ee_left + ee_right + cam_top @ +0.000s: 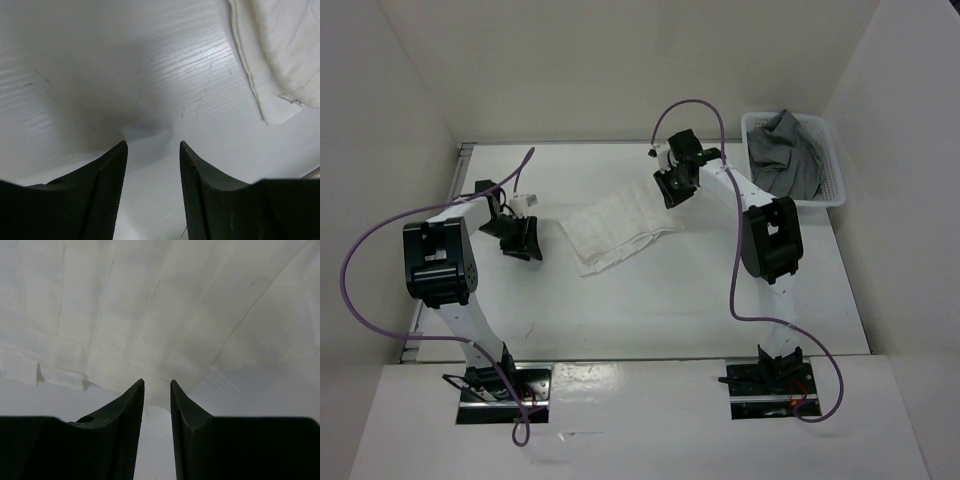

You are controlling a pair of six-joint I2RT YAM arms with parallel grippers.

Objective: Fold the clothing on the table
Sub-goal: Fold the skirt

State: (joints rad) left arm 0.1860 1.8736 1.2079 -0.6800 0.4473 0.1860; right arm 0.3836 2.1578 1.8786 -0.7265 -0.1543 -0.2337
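The clothing (620, 232) is a white pleated skirt lying folded into a slanted band in the middle of the table (670, 300). My right gripper (672, 190) hovers at its far right end. In the right wrist view its jaws (157, 382) stand a narrow gap apart, with the edge of the clothing (150, 305) lying flat under the tips and not pinched. My left gripper (523, 243) is left of the skirt. It is open (152, 145) over bare table (100, 75), with a corner of the clothing (280, 60) at the upper right of that view.
A white mesh basket (830, 165) holding a grey garment (785, 150) stands at the back right corner. A metal rail (455, 200) runs along the table's left edge. Purple cables loop off both arms. White walls enclose the back and sides.
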